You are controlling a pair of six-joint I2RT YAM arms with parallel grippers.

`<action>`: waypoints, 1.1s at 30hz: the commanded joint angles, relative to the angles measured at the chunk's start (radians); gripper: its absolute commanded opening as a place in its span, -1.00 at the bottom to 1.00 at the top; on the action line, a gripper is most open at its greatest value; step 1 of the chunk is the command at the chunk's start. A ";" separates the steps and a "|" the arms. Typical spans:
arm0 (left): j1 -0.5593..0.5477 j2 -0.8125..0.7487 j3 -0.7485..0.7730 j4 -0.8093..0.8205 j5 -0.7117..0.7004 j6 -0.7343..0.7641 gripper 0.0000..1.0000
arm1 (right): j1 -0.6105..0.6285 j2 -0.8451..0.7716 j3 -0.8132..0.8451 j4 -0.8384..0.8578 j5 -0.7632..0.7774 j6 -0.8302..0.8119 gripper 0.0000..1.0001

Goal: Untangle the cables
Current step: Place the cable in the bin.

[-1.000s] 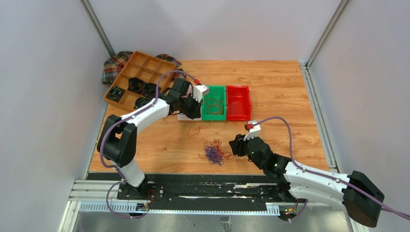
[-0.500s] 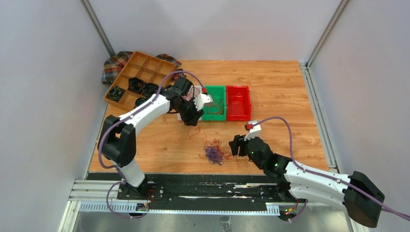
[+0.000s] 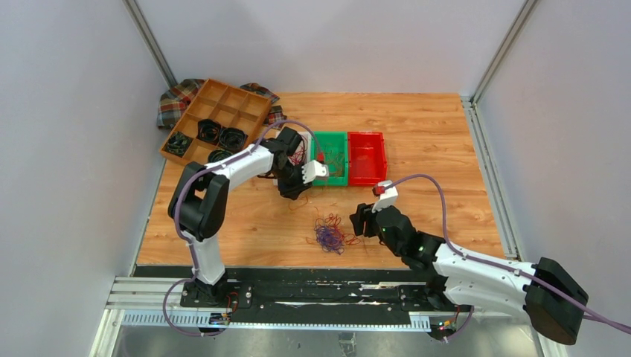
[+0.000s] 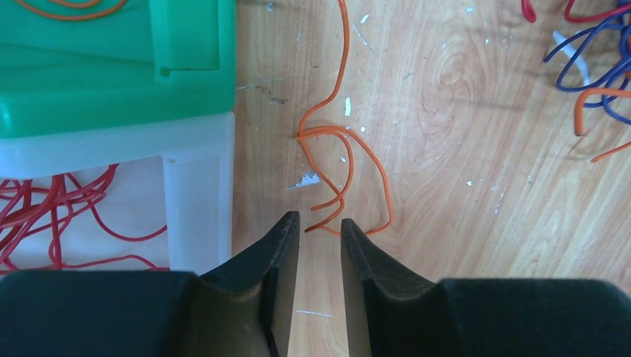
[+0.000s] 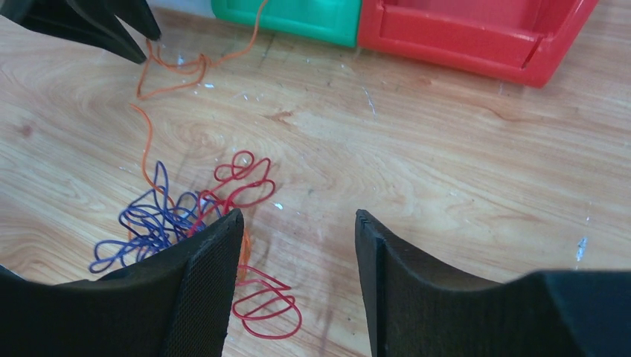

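The cables (image 3: pixel 328 235) are a small clump of purple, red and orange wires on the wooden table. In the right wrist view the purple wires (image 5: pixel 147 220) and red loops (image 5: pixel 239 186) lie just left of my open right gripper (image 5: pixel 298 216), which hovers low beside the clump (image 3: pixel 362 220). One loose orange wire (image 4: pixel 347 172) trails from the clump toward the bins. My left gripper (image 4: pixel 320 222) is just short of a separate orange wire by the bins, jaws narrowly apart with nothing between them. It sits in front of the bins (image 3: pixel 295 190) and shows at the top left of the right wrist view (image 5: pixel 149 46).
A green bin (image 3: pixel 330 135) holding orange wires, a red bin (image 3: pixel 367 160) and a white bin (image 4: pixel 197 195) holding red wires stand side by side. A wooden divider tray (image 3: pixel 223 100) with black coils and a plaid cloth (image 3: pixel 175 100) lie far left.
My left gripper has come down and nearer from over the white bin to the table in front of the bins, by the orange wire. My right gripper edged slightly left.
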State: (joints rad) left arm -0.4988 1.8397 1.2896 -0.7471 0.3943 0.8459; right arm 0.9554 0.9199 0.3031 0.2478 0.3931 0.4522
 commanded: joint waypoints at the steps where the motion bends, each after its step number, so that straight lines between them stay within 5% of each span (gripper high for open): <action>1: 0.000 0.035 0.019 -0.011 0.004 0.061 -0.49 | 0.007 0.007 0.066 -0.050 0.015 0.003 0.12; 4: 0.000 0.042 0.016 -0.013 0.011 0.070 -0.73 | 0.001 0.000 0.088 -0.080 0.021 0.004 0.08; 12: 0.000 -0.012 0.087 -0.126 0.081 0.063 -0.98 | -0.035 -0.017 0.111 -0.102 0.017 -0.006 -0.03; 24: 0.000 -0.040 0.277 -0.201 0.132 -0.002 -0.99 | -0.055 -0.061 0.095 -0.109 0.016 -0.007 -0.11; 33: -0.032 0.154 0.622 -0.198 0.118 -0.134 -0.99 | -0.058 -0.103 0.086 -0.129 0.031 -0.006 -0.13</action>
State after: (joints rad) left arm -0.5049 1.8946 1.7683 -0.9493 0.5125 0.7876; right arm 0.9134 0.8337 0.3862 0.1471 0.3939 0.4500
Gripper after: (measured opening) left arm 0.017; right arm 0.436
